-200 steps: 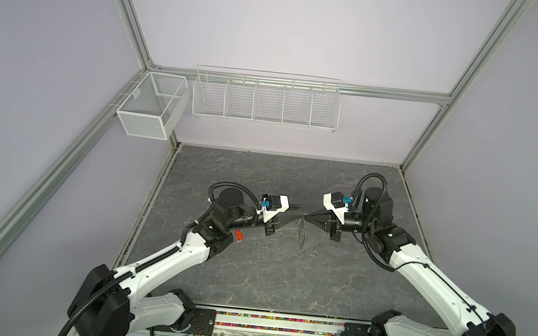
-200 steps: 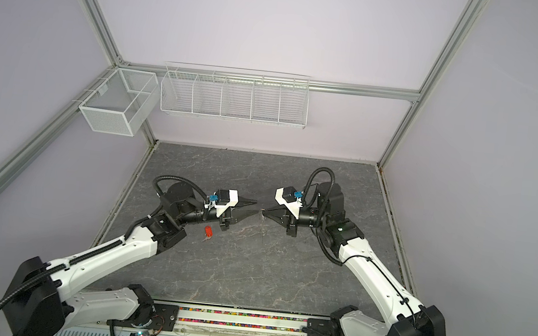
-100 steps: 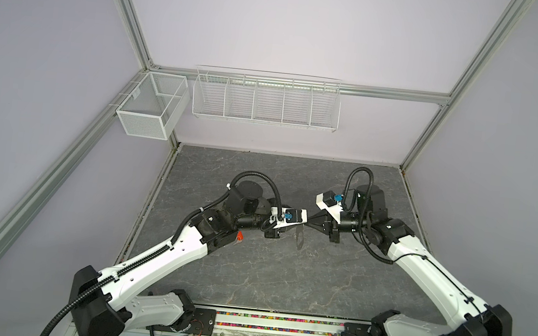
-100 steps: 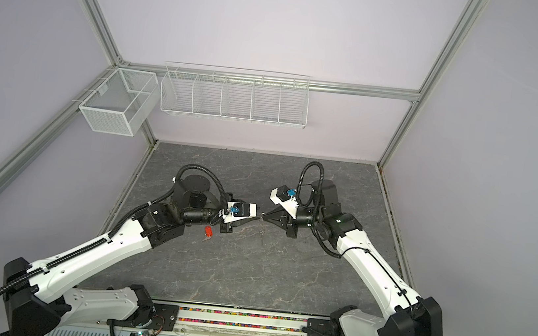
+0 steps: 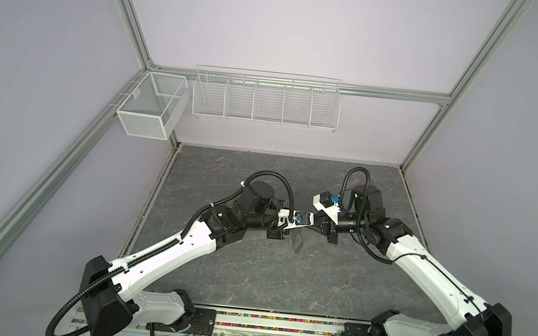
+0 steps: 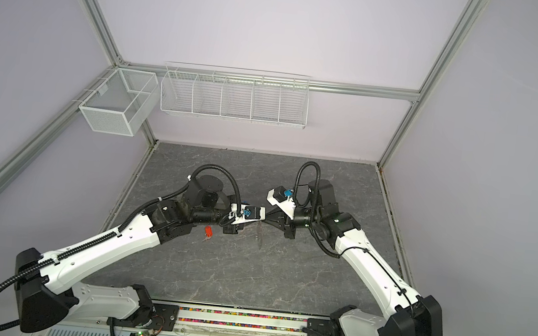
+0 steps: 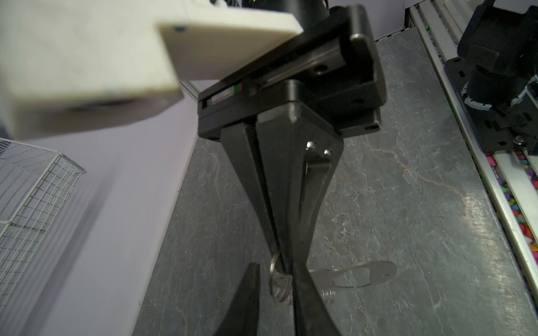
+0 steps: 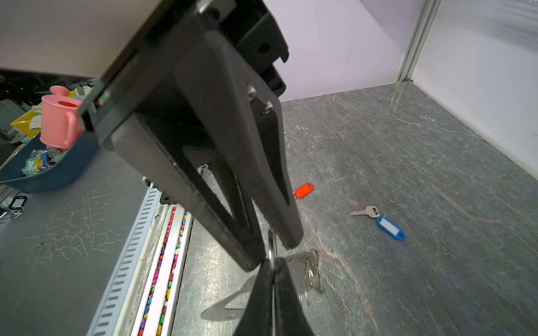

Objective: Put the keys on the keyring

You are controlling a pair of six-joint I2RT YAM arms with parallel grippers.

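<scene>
Farthest left, the orange-red tagged key lies on the table close beside my left arm. The blue tagged key lies apart from it, and I only see it from the right wrist. Neither is threaded yet. Over mid-table the left gripper has its jaws a little apart on either side of a silver ring, and I cannot tell whether they bite it. Tip to tip with it, the right gripper is pressed together on what looks like that same ring of the keyring, whose silver plate hangs free below. My worry is the handover. If the left jaws close off-centre they could twist the thin ring out of the right pinch and drop the holder. The fingertips are also close enough to knock each other, and the dangling plate may swing. With both claws busy here, no hand is free for a key.
</scene>
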